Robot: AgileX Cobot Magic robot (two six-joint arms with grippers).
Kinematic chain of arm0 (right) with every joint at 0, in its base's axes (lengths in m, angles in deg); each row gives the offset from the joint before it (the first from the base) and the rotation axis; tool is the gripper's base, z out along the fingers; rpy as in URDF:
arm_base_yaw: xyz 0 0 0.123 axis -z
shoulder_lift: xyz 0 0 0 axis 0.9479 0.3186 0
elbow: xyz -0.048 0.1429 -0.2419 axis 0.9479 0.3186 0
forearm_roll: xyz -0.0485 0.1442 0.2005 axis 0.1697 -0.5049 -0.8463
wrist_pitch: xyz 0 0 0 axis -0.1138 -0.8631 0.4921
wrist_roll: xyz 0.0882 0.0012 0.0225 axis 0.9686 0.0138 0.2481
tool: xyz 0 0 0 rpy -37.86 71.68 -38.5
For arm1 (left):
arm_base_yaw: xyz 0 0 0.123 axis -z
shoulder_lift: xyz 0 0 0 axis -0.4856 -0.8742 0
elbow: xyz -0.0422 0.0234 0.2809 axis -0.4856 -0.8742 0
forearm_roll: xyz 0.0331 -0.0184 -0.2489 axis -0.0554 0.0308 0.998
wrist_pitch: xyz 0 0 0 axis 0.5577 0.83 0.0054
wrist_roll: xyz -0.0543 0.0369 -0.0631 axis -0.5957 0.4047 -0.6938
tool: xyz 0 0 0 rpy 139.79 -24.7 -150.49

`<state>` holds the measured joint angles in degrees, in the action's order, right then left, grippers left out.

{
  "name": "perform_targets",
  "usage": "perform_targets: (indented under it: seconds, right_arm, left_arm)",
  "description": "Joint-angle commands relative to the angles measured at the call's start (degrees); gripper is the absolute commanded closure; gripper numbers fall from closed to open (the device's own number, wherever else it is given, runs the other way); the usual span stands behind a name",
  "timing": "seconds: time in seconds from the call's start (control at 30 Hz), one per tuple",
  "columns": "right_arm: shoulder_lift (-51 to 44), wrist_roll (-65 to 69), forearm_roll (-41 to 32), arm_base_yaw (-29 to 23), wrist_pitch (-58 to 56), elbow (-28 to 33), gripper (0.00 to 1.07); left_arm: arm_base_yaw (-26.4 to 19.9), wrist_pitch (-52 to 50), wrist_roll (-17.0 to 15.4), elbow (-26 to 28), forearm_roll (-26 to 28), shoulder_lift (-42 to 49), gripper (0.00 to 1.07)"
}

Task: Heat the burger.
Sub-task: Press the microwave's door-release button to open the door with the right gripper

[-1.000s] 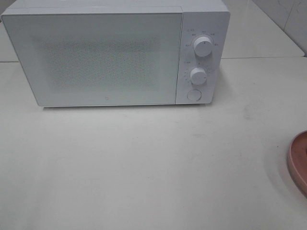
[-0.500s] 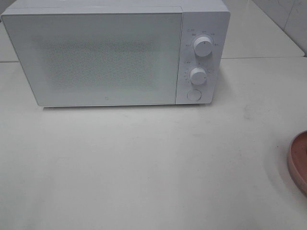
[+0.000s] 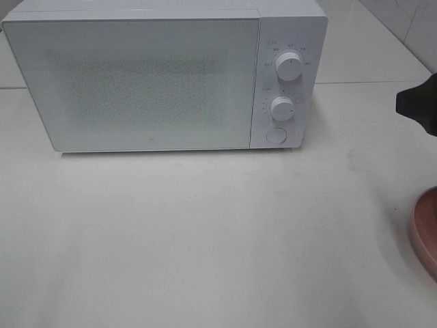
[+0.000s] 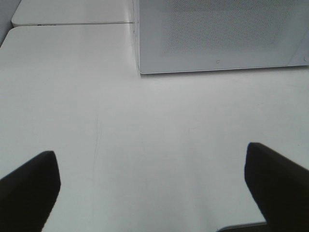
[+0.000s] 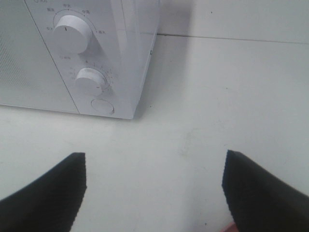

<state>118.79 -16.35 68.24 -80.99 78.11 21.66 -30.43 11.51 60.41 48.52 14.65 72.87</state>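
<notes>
The burger is out of view in every frame. A white microwave (image 3: pixel 136 82) stands at the back of the table with its door closed; it also fills the far side of the left wrist view (image 4: pixel 217 34) and the right wrist view (image 5: pixel 72 58). My left gripper (image 4: pixel 154 193) is open over bare tabletop in front of the microwave's door. Open too, my right gripper (image 5: pixel 154 193) hovers in front of the microwave's control panel, holding nothing. A dark part of my right arm (image 3: pixel 419 106) shows at the right edge of the high view.
Two white knobs (image 3: pixel 289 67) (image 3: pixel 281 108) and a round button (image 3: pixel 276 135) sit on the microwave's right panel. The rim of a pink plate (image 3: pixel 427 229) pokes in at the right edge. A seam in the tabletop (image 3: pixel 375 83) runs behind the microwave.
A dark part of my right arm has come into the high view at the right edge. The microwave and plate have not moved.
</notes>
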Motion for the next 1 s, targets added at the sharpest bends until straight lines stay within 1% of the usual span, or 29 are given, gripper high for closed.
perform_targets:
  seconds: [0.03,0.33,0.37,0.43,0.47,0.53,0.57,0.63,0.67,0.7,0.73,0.77,0.8,0.83,0.9,0.93,0.97,1.0]
  right_arm:
    - [1.95,0.63,-0.11,-0.17,3.95,-0.17,0.32]
    - [11.12,0.63,0.06,-0.17,15.93,-0.17,0.32]
    - [11.12,0.63,0.06,-0.17,15.93,-0.17,0.32]
    - [13.24,0.63,0.06,-0.17,19.42,-0.17,0.32]
    - [13.24,0.63,0.06,-0.17,19.42,-0.17,0.32]
    - [15.58,0.63,0.06,-0.17,24.06,-0.06,0.32]
    - [15.58,0.63,0.06,-0.17,24.06,-0.06,0.32]
    - [18.11,0.63,0.06,-0.17,32.09,1.83,0.32]
    - [18.11,0.63,0.06,-0.17,32.09,1.83,0.32]
    - [20.0,0.46,-0.17,-0.46,38.56,3.67,0.32]
    - [21.03,-0.06,-0.74,-1.03,41.48,4.7,0.32]
    - [21.03,-0.06,-0.74,-1.03,41.48,4.7,0.32]
    - [22.8,-2.12,-2.69,-2.64,46.47,6.36,0.32]
    - [22.8,-2.12,-2.69,-2.64,46.47,6.36,0.32]
    - [26.18,-6.82,-8.19,-5.9,52.77,8.42,0.32]
    - [26.18,-6.82,-8.19,-5.9,52.77,8.42,0.32]
    - [28.53,-9.68,-13.24,-8.14,56.26,9.11,0.32]
    - [29.85,-11.0,-15.87,-9.4,58.16,9.45,0.32]
  left_arm:
    - [-0.11,0.11,-0.17,-0.11,0.52,0.4,0.1]
    - [-0.11,0.11,-0.17,-0.11,0.52,0.4,0.1]
    - [-0.11,0.11,-0.17,-0.11,0.52,0.4,0.1]
    - [-0.11,0.11,-0.17,-0.11,0.52,0.4,0.1]
    - [-0.11,0.11,-0.17,-0.11,0.52,0.4,0.1]
    - [-0.11,0.11,-0.17,-0.11,0.52,0.4,0.1]
    - [-0.11,0.11,-0.17,-0.11,0.52,0.4,0.1]
    - [-0.11,0.11,-0.17,-0.11,0.52,0.4,0.1]
    - [-0.11,0.11,-0.17,-0.11,0.52,0.4,0.1]
    - [-0.11,0.11,-0.17,-0.11,0.52,0.4,0.1]
    - [-0.11,0.11,-0.17,-0.11,0.52,0.4,0.1]
    - [-0.11,0.11,-0.17,-0.11,0.52,0.4,0.1]
    - [-0.11,0.11,-0.17,-0.11,0.52,0.4,0.1]
    - [-0.11,0.11,-0.17,-0.11,0.52,0.4,0.1]
    - [-0.11,0.11,-0.17,-0.11,0.52,0.4,0.1]
    - [-0.11,0.11,-0.17,-0.11,0.52,0.4,0.1]
    - [-0.11,0.11,-0.17,-0.11,0.52,0.4,0.1]
    - [-0.11,0.11,-0.17,-0.11,0.52,0.4,0.1]
